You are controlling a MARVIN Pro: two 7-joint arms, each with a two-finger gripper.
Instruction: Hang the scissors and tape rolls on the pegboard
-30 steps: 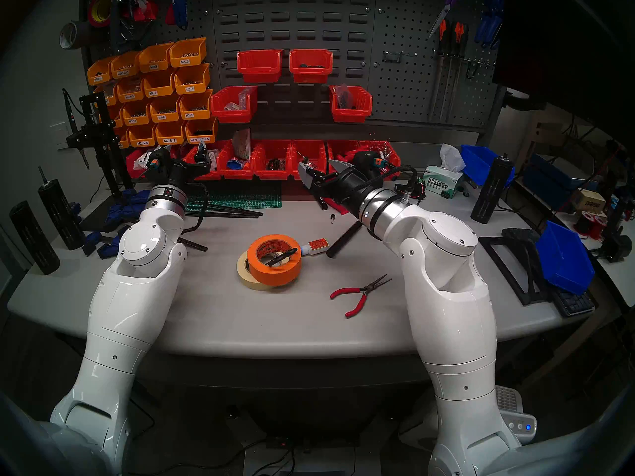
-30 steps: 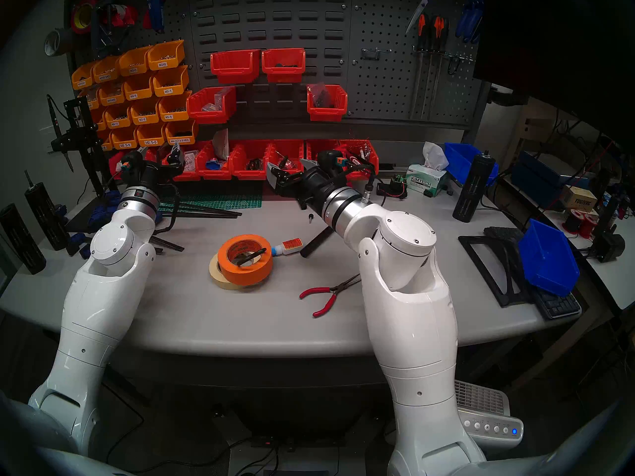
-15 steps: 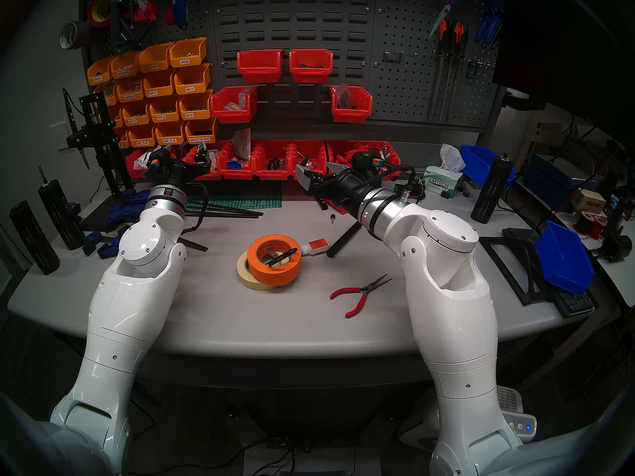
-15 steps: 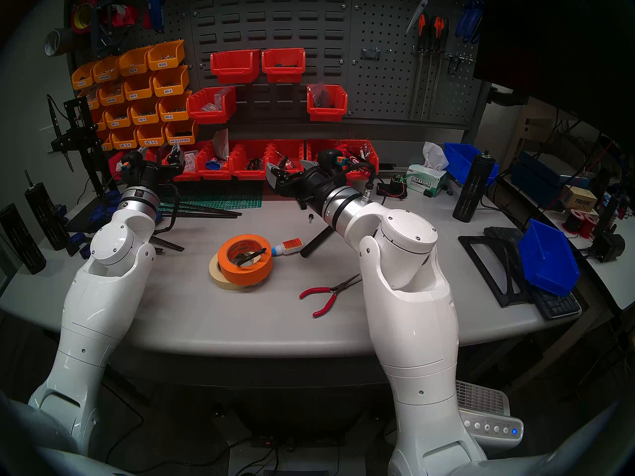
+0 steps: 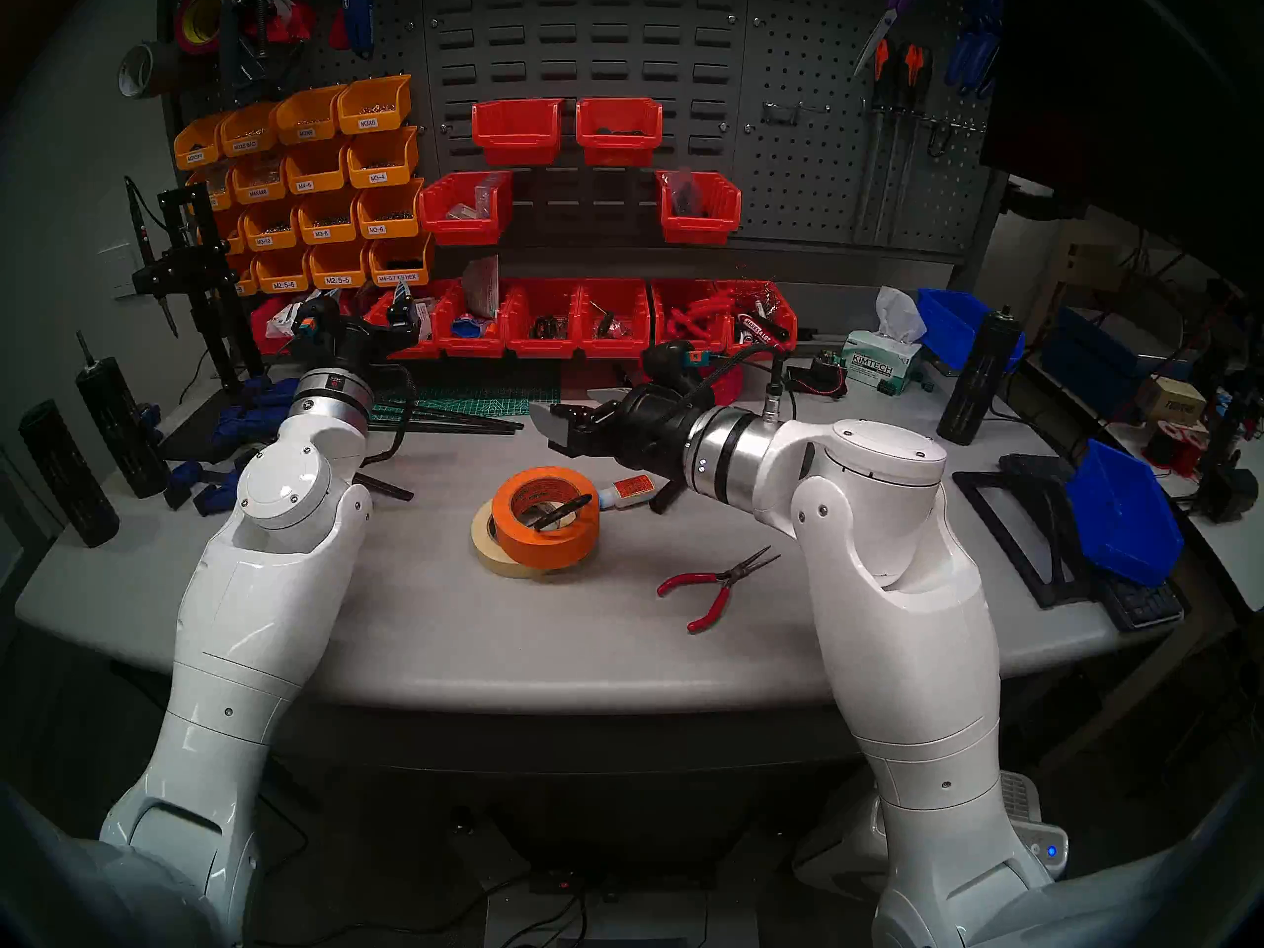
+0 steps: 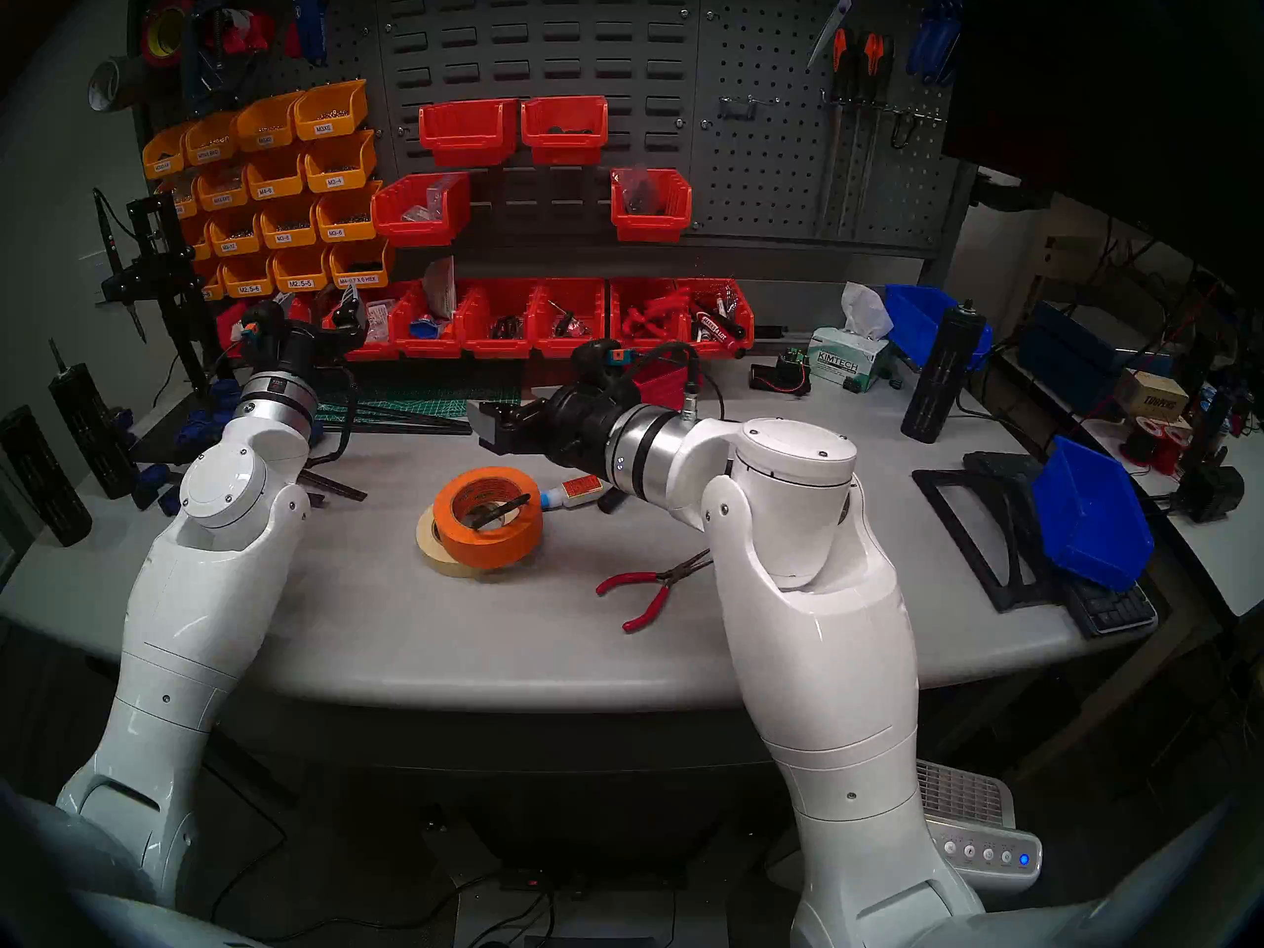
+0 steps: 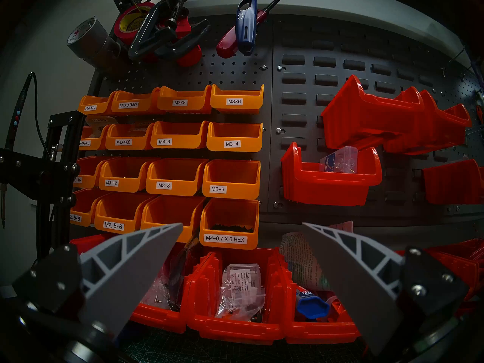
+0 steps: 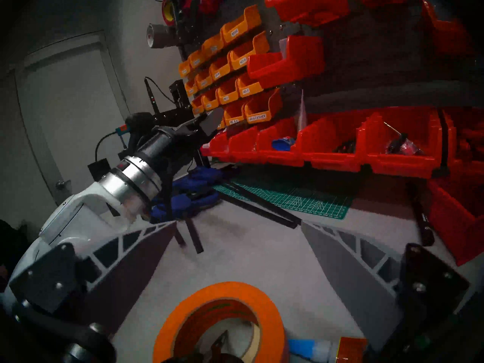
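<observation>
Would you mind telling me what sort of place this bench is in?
Most likely a workshop or lab: a pegboard hung with tools, labelled orange screw bins, and red pliers on the workbench.

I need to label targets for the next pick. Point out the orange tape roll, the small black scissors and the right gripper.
orange tape roll (image 5: 547, 539): head left view, outer side wall.
scissors (image 5: 562, 511): head left view, black handle.
right gripper (image 5: 571, 423): head left view, between fingertips.

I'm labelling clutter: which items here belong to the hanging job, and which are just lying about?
Job: scissors, orange tape roll, cream tape roll, pegboard, right gripper.
Lying about: red pliers, glue bottle, tissue box.
</observation>
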